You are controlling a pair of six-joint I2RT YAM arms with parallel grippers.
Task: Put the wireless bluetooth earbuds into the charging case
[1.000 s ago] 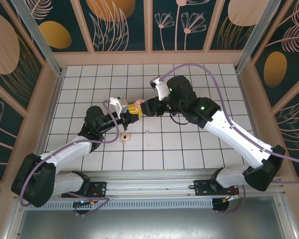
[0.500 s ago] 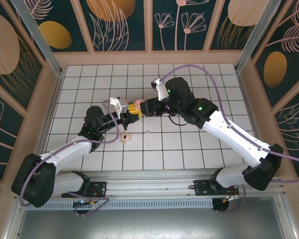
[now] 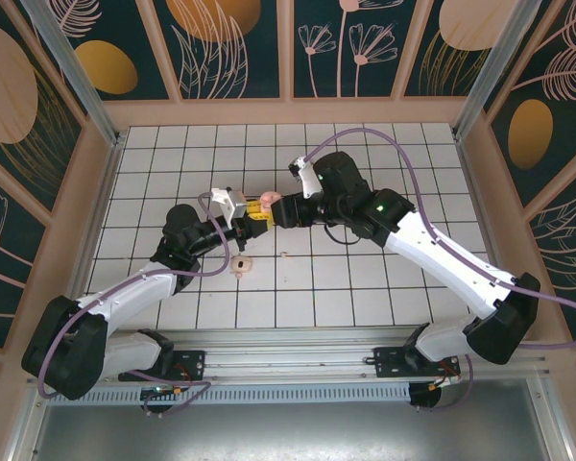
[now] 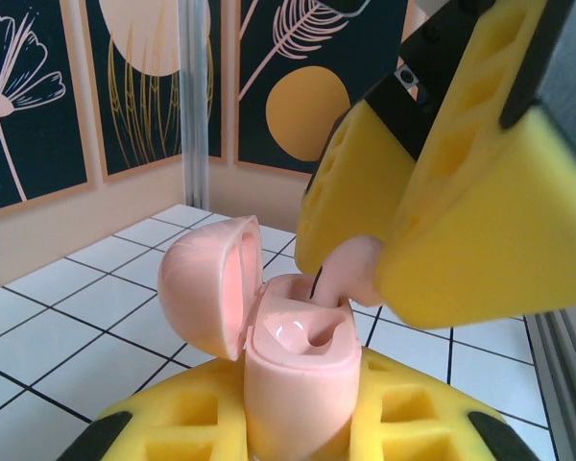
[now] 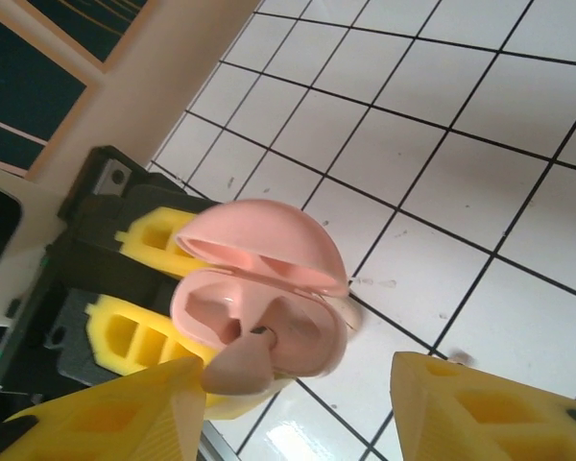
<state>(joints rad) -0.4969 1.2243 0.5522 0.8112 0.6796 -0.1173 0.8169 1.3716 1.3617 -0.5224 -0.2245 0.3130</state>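
My left gripper (image 3: 255, 216) is clamped on the charging case (image 4: 298, 370), lid open. One earbud (image 5: 238, 366) sits tilted at a socket's mouth, touching one finger of my right gripper (image 5: 298, 376), whose jaws stand apart. It is not yet pressed home, and the other socket looks empty.

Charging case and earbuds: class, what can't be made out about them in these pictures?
Charging case base: left wrist view, sunk between left fingers.
Earbud: right wrist view, bottom edge cuts off right fingers, grip unclear.
Pale bit on the table, maybe another earbud: top view, too small to tell.
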